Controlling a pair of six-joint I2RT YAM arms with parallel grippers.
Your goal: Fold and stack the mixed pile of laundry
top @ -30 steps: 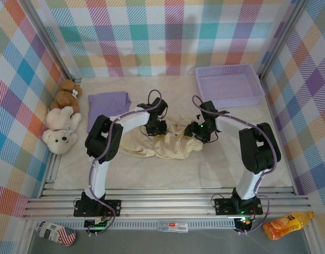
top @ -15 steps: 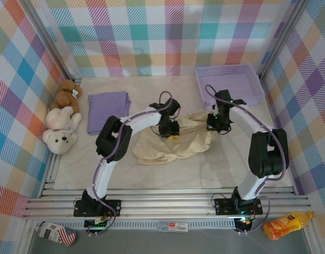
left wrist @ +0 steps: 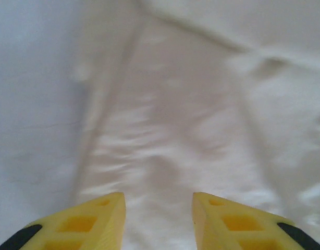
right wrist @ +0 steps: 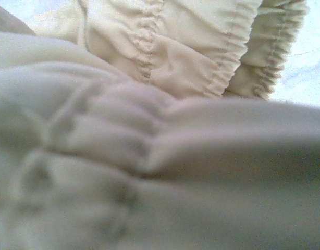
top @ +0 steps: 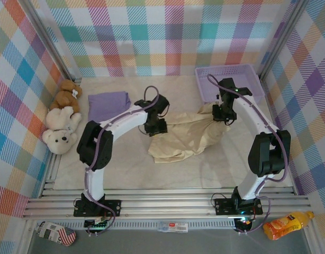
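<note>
Plaid walls enclose a cloth-covered table (top: 152,174). Left claw (left wrist: 158,203): fingers spread, nothing between them, hovering over the cream garment (top: 186,140), at its 10 o'clock edge. Right claw (top: 224,115): pinching the garment's gathered elastic edge at 2 o'clock. The garment lies crumpled from table centre toward 2 o'clock. The lavender shirt (top: 107,103) lies folded at 10 o'clock, well apart. Step in hand, by judgement: spreading the garment flat. The next move calls for the left claw to grip a free edge and apply even tension.

top: bright, even | left wrist: washed-out, blurred | right wrist: soft (foreground)
</note>
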